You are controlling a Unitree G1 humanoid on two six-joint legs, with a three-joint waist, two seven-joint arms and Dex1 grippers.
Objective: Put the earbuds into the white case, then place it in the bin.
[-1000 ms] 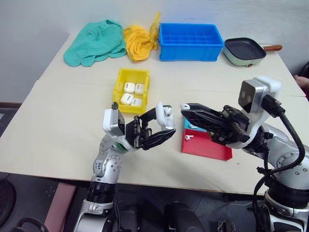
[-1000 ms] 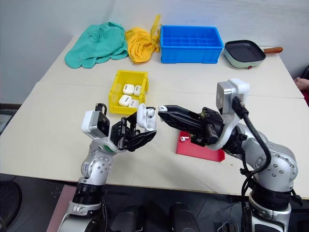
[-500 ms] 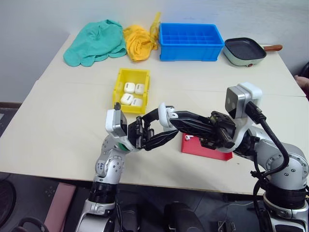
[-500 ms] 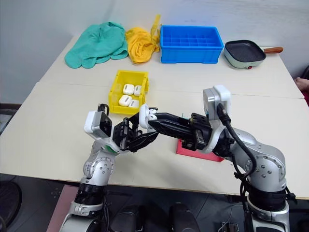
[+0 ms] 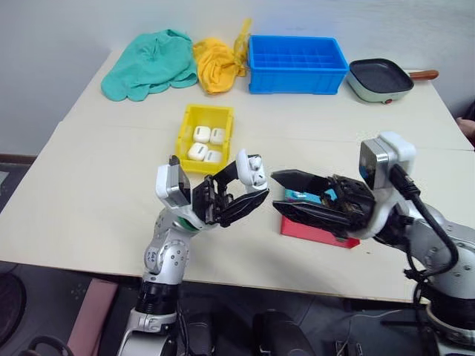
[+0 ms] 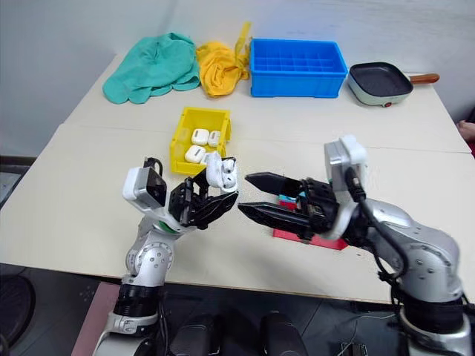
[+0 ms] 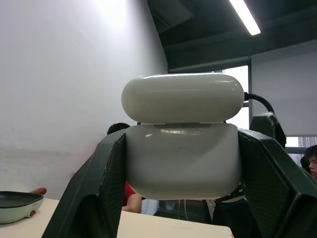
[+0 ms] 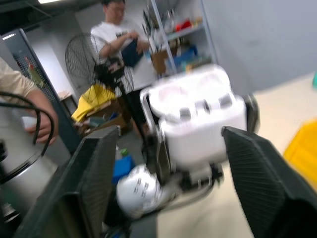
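A big cream desk (image 5: 89, 193) stands against a plain white wall (image 5: 52, 44). A thin line runs across the desk top where two parts meet. Below the near edge, the floor (image 5: 44, 297) is dark grey. In the left wrist view, the wall is white and tall, the ceiling is dark, and one long light (image 7: 245, 17) shines up there. A bright window (image 7: 245, 99) sits behind. In the right wrist view, a round black fan (image 8: 86, 62) stands by shelves (image 8: 181, 29) full of stuff, and a person (image 8: 124, 42) stands there too.
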